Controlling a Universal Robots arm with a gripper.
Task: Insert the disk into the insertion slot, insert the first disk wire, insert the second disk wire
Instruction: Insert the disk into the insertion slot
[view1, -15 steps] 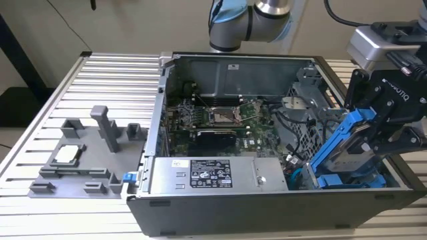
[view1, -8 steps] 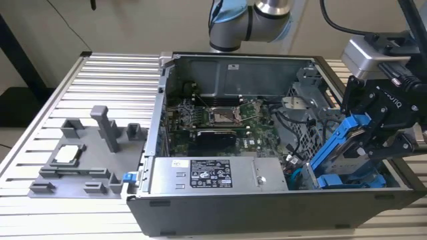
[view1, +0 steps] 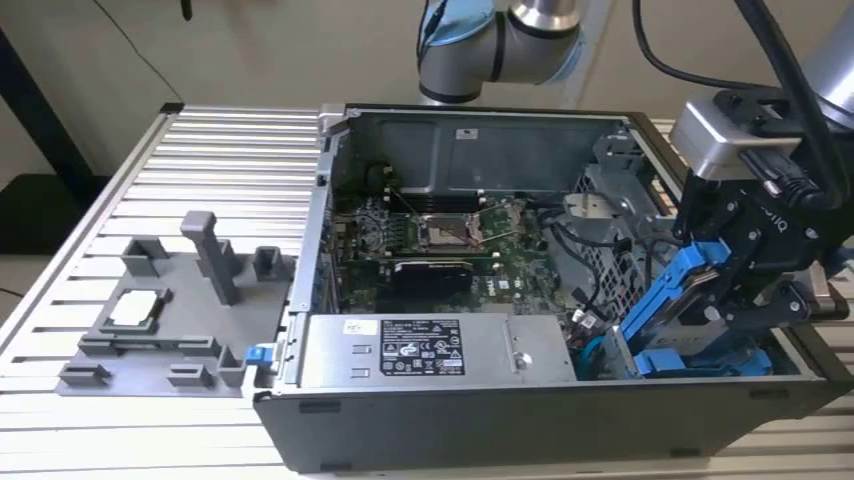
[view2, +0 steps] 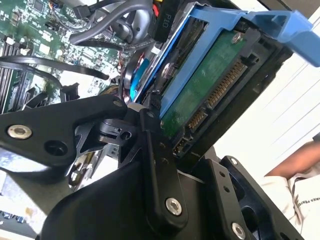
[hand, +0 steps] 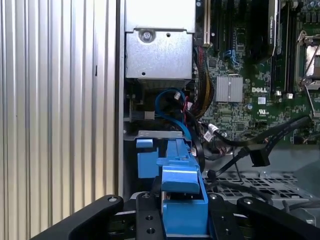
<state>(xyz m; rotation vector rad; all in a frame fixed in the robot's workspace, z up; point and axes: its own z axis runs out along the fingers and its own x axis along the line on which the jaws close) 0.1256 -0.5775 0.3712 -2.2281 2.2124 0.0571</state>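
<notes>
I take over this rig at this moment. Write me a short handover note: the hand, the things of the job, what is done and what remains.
Hand: shut on the flat silver-grey disk in its bright blue plastic carrier.
Disk: held tilted at the exterior view's right, with its lower end inside the open grey computer case. It does not look seated in a bay.
Wires: the disk's connector edge is bare. A black cable plug hangs loose inside the case.
Done: disk is in the grasp.
Left: disk into the slot, both wires.
</notes>
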